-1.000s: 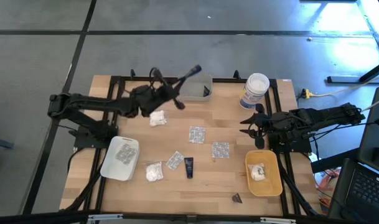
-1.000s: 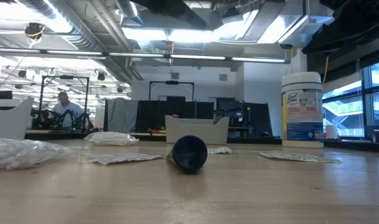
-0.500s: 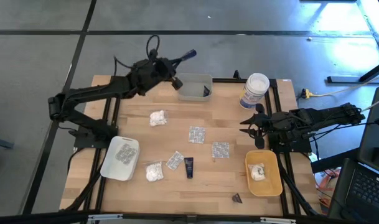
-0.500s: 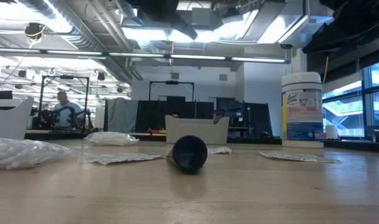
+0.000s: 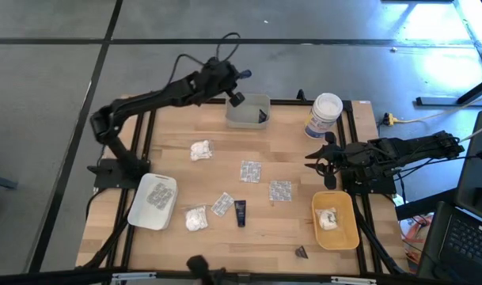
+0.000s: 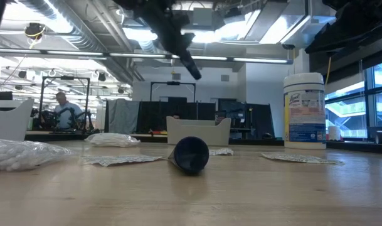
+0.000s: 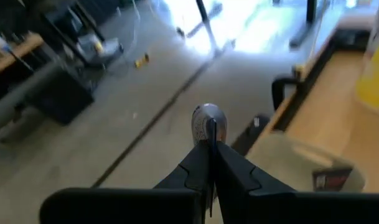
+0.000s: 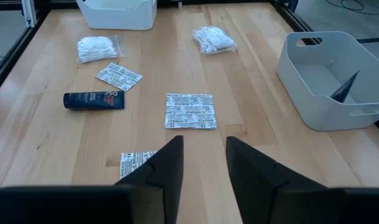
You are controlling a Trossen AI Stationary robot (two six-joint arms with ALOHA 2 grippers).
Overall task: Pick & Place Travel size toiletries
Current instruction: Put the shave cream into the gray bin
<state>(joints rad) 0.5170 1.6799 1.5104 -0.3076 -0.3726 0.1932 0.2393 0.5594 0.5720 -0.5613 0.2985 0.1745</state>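
My left gripper (image 5: 237, 77) (image 7: 209, 142) hangs above the table's far edge, just left of the grey tray (image 5: 242, 119), and is shut on a small dark tube (image 5: 244, 75) with a bluish end. In the grey tray lies a dark cone (image 8: 345, 87). On the table lie white puffy bundles (image 5: 199, 150) (image 5: 195, 218), silvery packets (image 5: 250, 171) (image 5: 280, 191) (image 5: 222, 204), another dark tube (image 5: 241, 212) and a dark cone (image 5: 301, 252). My right gripper (image 5: 324, 158) (image 8: 201, 163) waits at the table's right edge, open, with nothing between its fingers. My left gripper pinches the small dark tube between its two fingers (image 7: 229, 165). The tube's rounded free end (image 7: 208, 123) sticks out past the fingertips, in line with them; the held end is hidden by the fingers. The fingers slant slightly down, coming from the table's left. The tube is lifted clear.
A white tray (image 5: 138, 212) at the near left holds a silvery packet. A yellow tray (image 5: 342, 236) at the near right holds a white bundle. A tall white jar (image 5: 326, 115) stands at the far right. A black frame (image 5: 146, 101) rims the table.
My left gripper has carried the tube from above the grey tray's left part toward the table's far edge, and has turned; it now hangs beside the grey tray. The tube stays clear of the table and points toward the right.
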